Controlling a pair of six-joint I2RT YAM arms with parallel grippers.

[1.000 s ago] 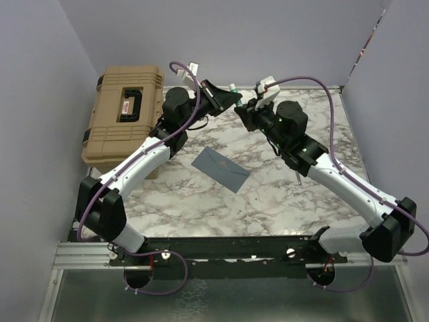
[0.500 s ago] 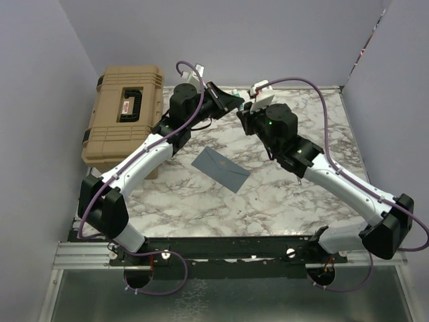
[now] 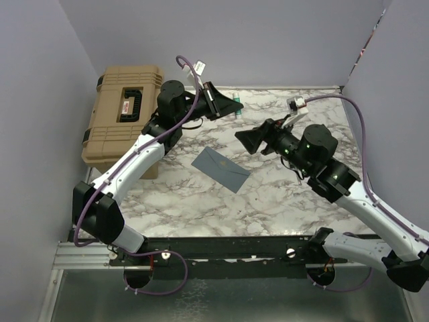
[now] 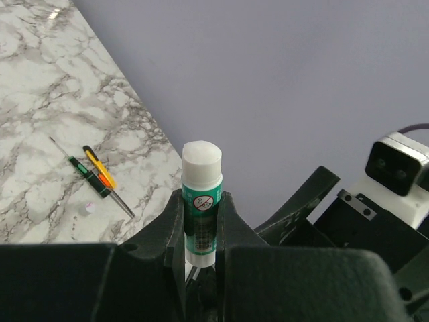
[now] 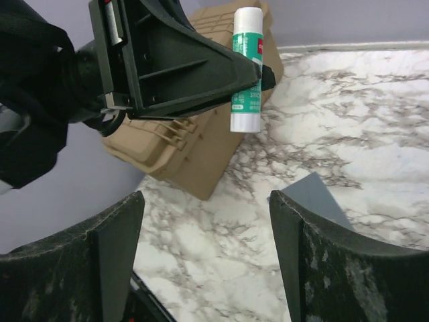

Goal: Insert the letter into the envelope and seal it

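The slate blue-grey envelope [image 3: 220, 168] lies flat on the marble table, flap shut, between the two arms; its corner shows in the right wrist view [image 5: 314, 197]. The letter is out of view. My left gripper [image 3: 230, 106] hangs above the far middle of the table, shut on a green-and-white glue stick [image 4: 201, 194] that stands up out of its fingers [image 5: 247, 67]. My right gripper [image 3: 247, 139] is open and empty, a short way right of the left one and pointing at it, with only table between its fingers [image 5: 120, 228].
A tan hard case [image 3: 125, 114] sits at the table's left edge, close under the left arm. Two small screwdrivers [image 4: 99, 178] lie on the marble under the right arm. Purple walls close in the left, far and right sides.
My right gripper has opened wide and drawn back to the right and nearer, away from the glue stick end it was against. The left gripper still holds the stick.
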